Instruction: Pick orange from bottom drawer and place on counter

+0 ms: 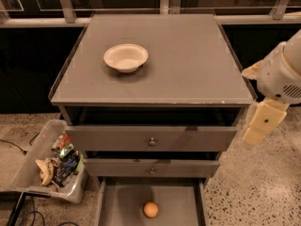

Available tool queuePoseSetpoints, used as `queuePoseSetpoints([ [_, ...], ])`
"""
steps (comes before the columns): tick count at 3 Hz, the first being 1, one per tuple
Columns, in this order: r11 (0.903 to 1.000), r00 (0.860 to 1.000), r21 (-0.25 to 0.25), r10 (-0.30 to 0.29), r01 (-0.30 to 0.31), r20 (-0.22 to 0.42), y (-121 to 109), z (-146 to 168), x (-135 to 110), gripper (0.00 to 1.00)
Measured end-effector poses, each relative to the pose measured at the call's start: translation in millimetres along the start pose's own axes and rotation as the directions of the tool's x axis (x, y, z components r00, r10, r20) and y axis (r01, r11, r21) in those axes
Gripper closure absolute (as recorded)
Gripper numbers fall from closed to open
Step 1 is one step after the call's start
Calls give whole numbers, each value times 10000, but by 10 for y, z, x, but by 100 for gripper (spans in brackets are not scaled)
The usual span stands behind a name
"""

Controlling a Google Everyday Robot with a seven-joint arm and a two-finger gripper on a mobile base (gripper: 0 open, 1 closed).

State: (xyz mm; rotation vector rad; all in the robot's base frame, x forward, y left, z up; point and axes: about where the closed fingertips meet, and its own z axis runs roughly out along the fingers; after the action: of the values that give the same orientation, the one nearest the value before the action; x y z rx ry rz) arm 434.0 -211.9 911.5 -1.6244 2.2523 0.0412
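Grey tabletop [188, 60], 1 bowl [125, 57]. Orange [150, 209] centred on open drawer [120, 206] floor; probably light, firm, smooth, roll-prone; grip across widest part. Tool [261, 124] beside tabletop's right edge; state: open.

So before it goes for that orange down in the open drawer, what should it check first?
1. Bottom drawer pulled out: ok.
2. Orange in plain sight, nothing on it: ok, it lies alone on the drawer floor.
3. Gripper near the fruit: not ok, it hangs to the right of the cabinet, by the counter's front corner, well above the drawer.
4. Free room on the counter: ok, only a white bowl sits left of the middle.
5. Gripper ready to take hold: ok, it is open.
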Motion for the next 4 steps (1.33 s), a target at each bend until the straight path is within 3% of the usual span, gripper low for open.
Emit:
queuePoseSetpoints([
  [1, 9993, 9988, -53, 371, -370, 328, 90, 423, 157, 0],
  [3, 9978, 9930, 575, 251, -319, 1153, 242, 1124, 530, 0],
  [4, 9979, 9930, 571, 252, -320, 1152, 243, 1124, 529, 0],
])
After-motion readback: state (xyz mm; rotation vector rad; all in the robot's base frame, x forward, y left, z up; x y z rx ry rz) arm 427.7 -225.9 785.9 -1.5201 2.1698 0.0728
